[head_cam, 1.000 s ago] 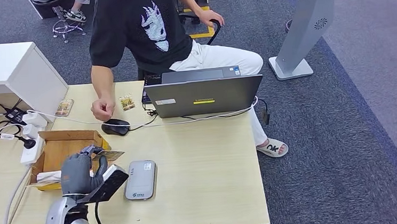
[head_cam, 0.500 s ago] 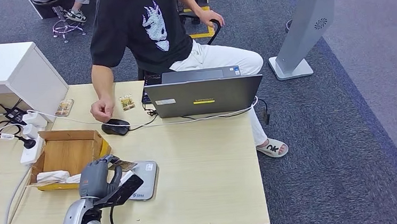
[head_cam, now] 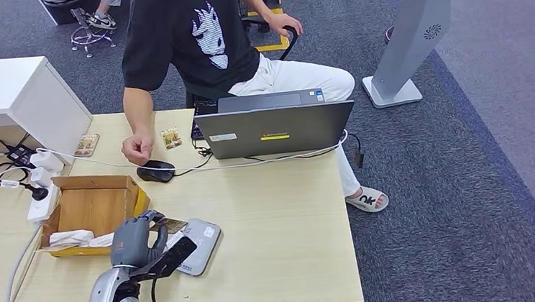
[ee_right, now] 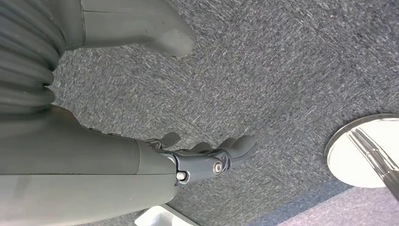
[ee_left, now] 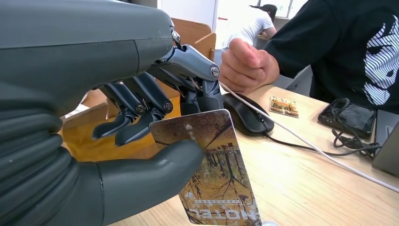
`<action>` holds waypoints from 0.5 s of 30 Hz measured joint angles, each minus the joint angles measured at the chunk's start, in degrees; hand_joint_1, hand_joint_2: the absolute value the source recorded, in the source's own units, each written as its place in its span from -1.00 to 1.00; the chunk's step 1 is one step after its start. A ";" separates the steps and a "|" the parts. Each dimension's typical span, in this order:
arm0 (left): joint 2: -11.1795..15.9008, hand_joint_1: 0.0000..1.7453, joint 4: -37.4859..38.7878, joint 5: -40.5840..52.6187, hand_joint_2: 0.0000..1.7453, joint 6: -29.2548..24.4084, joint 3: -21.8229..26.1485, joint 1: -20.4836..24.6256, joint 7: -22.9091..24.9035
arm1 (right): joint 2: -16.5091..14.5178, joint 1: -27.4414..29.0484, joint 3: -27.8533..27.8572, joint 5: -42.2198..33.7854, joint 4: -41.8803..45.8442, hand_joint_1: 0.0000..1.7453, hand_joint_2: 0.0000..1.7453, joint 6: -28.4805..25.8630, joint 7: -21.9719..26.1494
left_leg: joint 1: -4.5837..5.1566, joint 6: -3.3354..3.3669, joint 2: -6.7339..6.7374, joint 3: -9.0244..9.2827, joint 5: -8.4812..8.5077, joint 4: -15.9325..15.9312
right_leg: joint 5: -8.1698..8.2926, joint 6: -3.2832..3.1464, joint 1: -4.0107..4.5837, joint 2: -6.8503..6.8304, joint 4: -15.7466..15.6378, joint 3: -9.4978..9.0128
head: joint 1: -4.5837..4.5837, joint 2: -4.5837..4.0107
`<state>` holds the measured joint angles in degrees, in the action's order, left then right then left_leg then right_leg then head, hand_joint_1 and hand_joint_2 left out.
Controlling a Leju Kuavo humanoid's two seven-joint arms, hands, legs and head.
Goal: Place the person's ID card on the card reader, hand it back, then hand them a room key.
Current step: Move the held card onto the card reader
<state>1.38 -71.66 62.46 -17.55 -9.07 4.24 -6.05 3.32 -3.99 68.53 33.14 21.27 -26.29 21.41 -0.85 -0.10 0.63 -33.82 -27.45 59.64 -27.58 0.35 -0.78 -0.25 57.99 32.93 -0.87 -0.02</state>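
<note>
The left robot hand [ee_left: 155, 136] pinches a card [ee_left: 211, 169], its lower edge cut off, hiding part of the card reader [head_cam: 198, 246].

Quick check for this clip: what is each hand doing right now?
Left hand: holding a card marked HOTEL, pinched between thumb and fingers.
Right hand: open, holding nothing, hanging over the carpet.

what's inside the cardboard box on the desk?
The cardboard box shows a bare brown bottom and crumpled white wrapping along its near wall. The left hand, pinching a card, covers the near right corner.
</note>
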 joint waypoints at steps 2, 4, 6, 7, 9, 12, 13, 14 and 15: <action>0.00 1.00 0.03 0.27 1.00 0.00 -0.24 0.08 -0.04 | 0.00 0.00 0.05 0.15 0.00 -1.00 1.00 0.00 0.01 | 0.00 0.00 0.00 0.00 0.00 0.00 | 0.00 0.00 0.00 0.00 0.00 0.00 | 0.00 0.00; 0.00 1.00 0.03 0.39 1.00 0.00 -0.46 0.18 -0.07 | 0.00 0.00 0.09 0.26 0.00 -1.00 1.00 0.00 0.01 | 0.00 0.00 0.00 0.00 0.00 0.00 | 0.00 0.00 0.00 0.00 0.00 0.00 | 0.00 0.00; 0.02 1.00 0.02 0.43 1.00 -0.03 -0.55 0.25 -0.07 | 0.00 0.00 0.13 0.38 0.00 -1.00 1.00 -0.01 0.01 | 0.00 0.00 0.00 0.00 0.00 0.00 | 0.00 0.00 0.00 0.00 0.00 0.00 | 0.00 0.00; 0.05 1.00 0.00 0.47 1.00 -0.08 -0.57 0.27 -0.07 | 0.00 0.01 0.15 0.44 0.00 -1.00 1.00 -0.02 0.01 | 0.00 0.00 0.00 0.00 0.00 0.00 | 0.00 0.00 0.00 0.01 0.00 0.00 | 0.00 0.00; 0.20 1.00 -0.21 0.54 1.00 -0.38 -0.57 0.27 -0.07 | 0.00 0.01 0.24 0.54 0.00 -1.00 1.00 -0.01 0.00 | 0.00 0.00 0.00 0.00 0.00 0.00 | 0.00 0.00 0.00 0.01 0.00 0.00 | 0.00 0.00; 0.88 1.00 -1.67 0.46 1.00 -1.32 -0.57 0.26 0.02 | 0.00 0.01 0.56 0.77 0.01 -1.00 1.00 0.01 0.01 | -0.01 0.00 0.00 0.00 0.00 0.00 | 0.00 0.00 0.01 0.00 0.01 0.00 | 0.00 0.00; 1.29 1.00 -2.64 0.38 1.00 -1.67 -0.55 0.26 0.14 | -0.01 0.01 0.73 0.90 0.01 -1.00 1.00 0.02 0.02 | -0.01 0.00 0.00 -0.01 0.00 0.00 | 0.00 0.00 0.01 0.00 0.01 0.00 | 0.00 0.00; 1.79 1.00 -3.85 0.27 1.00 -1.96 -0.49 0.28 0.28 | -0.01 0.02 0.92 1.04 0.02 -1.00 1.00 0.02 0.03 | -0.01 0.00 0.00 0.00 0.00 0.00 | 0.00 0.00 0.01 0.00 0.01 0.00 | 0.00 0.00; 2.36 1.00 -5.19 0.18 1.00 -2.18 -0.40 0.31 0.47 | -0.02 0.02 1.10 1.21 0.03 -1.00 1.00 0.02 0.07 | -0.01 0.00 0.00 0.00 0.01 0.00 | 0.00 0.00 0.01 0.00 0.02 0.00 | 0.00 0.00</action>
<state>3.73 -76.85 62.64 -19.73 -9.46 4.55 -5.58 3.31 -3.96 69.64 34.35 21.30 -26.27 21.48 -0.87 -0.10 0.64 -33.82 -27.45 59.64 -27.58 0.35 -0.76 -0.24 58.01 32.93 -0.87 -0.02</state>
